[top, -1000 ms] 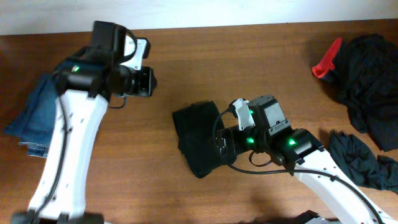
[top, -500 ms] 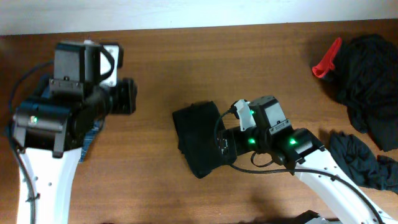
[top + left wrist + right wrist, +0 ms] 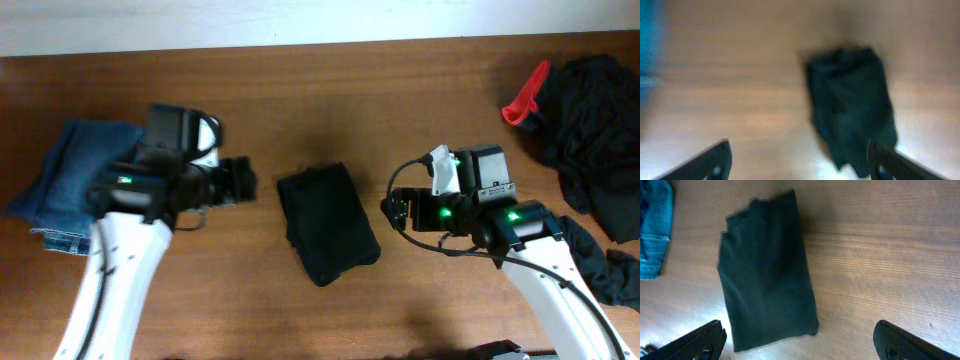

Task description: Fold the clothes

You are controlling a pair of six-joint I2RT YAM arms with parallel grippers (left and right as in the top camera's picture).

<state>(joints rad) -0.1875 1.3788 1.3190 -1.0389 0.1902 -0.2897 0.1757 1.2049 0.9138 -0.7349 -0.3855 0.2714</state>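
Change: your right gripper [image 3: 390, 210] has backed off the folded black garment [image 3: 328, 222], and your left gripper [image 3: 245, 182] has come lower and opened.
Jaws: both spread wide, holding nothing.
Garment: flat mid-table, between the grippers, touching neither.
Surface: brown wooden table [image 3: 330, 90], white wall [image 3: 300, 20] behind.
Far right: loose black clothes [image 3: 600, 120], red item [image 3: 525, 95].

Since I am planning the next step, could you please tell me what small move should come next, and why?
Probably lower the left gripper to the left edge of the folded black garment. The folded black garment lies free, and the left gripper is open and empty like the right.
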